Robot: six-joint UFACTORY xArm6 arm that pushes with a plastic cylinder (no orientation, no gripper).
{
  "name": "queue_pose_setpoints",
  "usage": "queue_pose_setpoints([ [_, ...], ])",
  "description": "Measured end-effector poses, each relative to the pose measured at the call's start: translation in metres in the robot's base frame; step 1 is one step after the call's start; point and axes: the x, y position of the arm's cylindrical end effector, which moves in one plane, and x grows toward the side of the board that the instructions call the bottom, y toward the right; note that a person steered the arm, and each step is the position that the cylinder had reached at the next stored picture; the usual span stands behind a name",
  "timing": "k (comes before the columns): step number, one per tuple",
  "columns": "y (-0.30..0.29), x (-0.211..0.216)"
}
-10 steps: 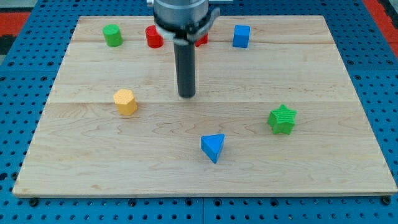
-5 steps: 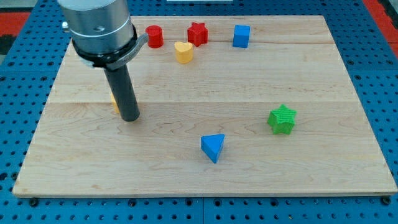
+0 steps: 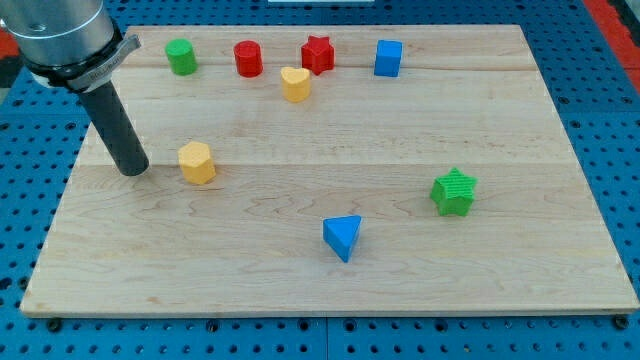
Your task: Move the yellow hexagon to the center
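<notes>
The yellow hexagon (image 3: 197, 162) sits on the wooden board (image 3: 330, 290), left of the middle. My tip (image 3: 132, 170) rests on the board just to the view's left of the hexagon, with a small gap between them. The dark rod rises up and to the left out of the view's top left corner.
Along the view's top stand a green cylinder (image 3: 181, 56), a red cylinder (image 3: 247, 58), a yellow heart-shaped block (image 3: 295, 83), a red star (image 3: 318, 53) and a blue cube (image 3: 388, 58). A green star (image 3: 454, 192) is at right. A blue triangle (image 3: 343, 236) lies below the middle.
My tip has swept from the board's middle leftwards, past the yellow hexagon, to the hexagon's left side. The hexagon has stayed about where it was. The other blocks have not moved.
</notes>
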Motion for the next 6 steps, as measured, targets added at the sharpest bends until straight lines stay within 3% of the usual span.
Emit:
queue_pose_setpoints([
  [3,0.1,-0.003],
  [6,0.138,-0.008],
])
